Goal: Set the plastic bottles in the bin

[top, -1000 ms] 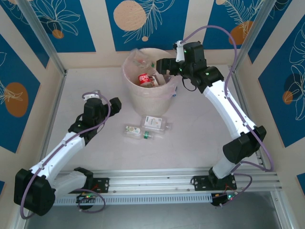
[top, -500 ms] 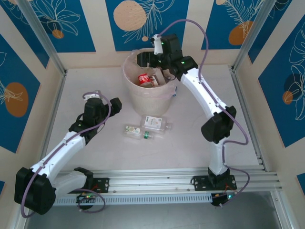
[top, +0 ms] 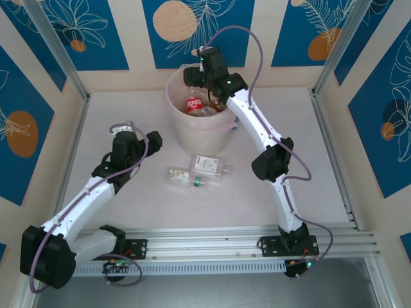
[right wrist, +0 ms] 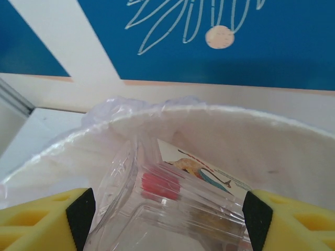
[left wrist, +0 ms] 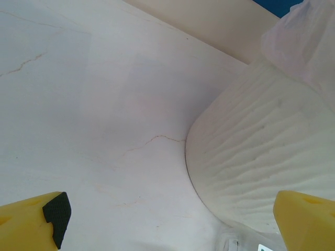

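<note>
The bin [top: 192, 131], a pale cream bucket with a thin liner, stands at the back middle of the table. A red-labelled bottle [top: 194, 104] lies inside it. My right gripper [top: 191, 75] hangs over the bin's far rim, shut on a clear plastic bottle [right wrist: 172, 204] that spans from one pad to the other, with the bin's inner wall [right wrist: 272, 151] behind it. Two more plastic bottles lie on the table in front of the bin: a white-labelled one [top: 207, 165] and a green-capped one [top: 182, 176]. My left gripper [top: 144, 142] stands open and empty left of the bin [left wrist: 261, 157].
Metal posts and blue patterned walls close in the table at the back and sides. The arms' base rail [top: 212, 247] runs along the near edge. Bare tabletop [left wrist: 104, 104] lies under the left gripper.
My right arm has swung left, from beside the bin's right rim to over its back rim, and its jaws have narrowed. The left arm has not moved.
</note>
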Controlling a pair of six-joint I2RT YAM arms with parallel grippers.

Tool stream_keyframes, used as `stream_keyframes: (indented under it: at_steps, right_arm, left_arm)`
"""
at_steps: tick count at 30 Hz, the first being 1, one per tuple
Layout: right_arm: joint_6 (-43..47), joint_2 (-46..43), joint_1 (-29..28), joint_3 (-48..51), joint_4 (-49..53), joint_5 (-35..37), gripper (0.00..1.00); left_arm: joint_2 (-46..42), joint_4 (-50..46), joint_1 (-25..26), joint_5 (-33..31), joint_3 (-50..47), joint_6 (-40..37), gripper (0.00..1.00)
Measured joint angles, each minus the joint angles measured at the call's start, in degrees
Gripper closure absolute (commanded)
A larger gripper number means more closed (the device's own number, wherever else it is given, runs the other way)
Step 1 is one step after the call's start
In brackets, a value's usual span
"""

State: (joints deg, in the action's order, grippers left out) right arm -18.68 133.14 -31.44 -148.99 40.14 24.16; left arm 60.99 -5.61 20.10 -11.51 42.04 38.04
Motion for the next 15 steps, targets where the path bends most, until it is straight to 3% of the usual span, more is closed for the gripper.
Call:
stream_keyframes:
  at_steps: [5, 10, 15]
  right_arm:
    - [2.36, -3.65, 0.09, 3.91, 1.03, -1.55, 0.28]
    - [4.83, -6.08, 0.57, 5.73, 4.2, -8.83, 0.19]
    - [5.97, -14.08, 1.05, 15.21, 2.82, -12.5, 0.11]
  left_arm:
    - [0.33, 0.09, -0.15, 0.63, -0.02, 0.07, 0.0]
    - [0.85, 0.07, -0.39, 0.98, -0.13, 0.11, 0.0]
    - [1.03, 0.11, -0.5, 1.36, -0.15, 0.46, 0.0]
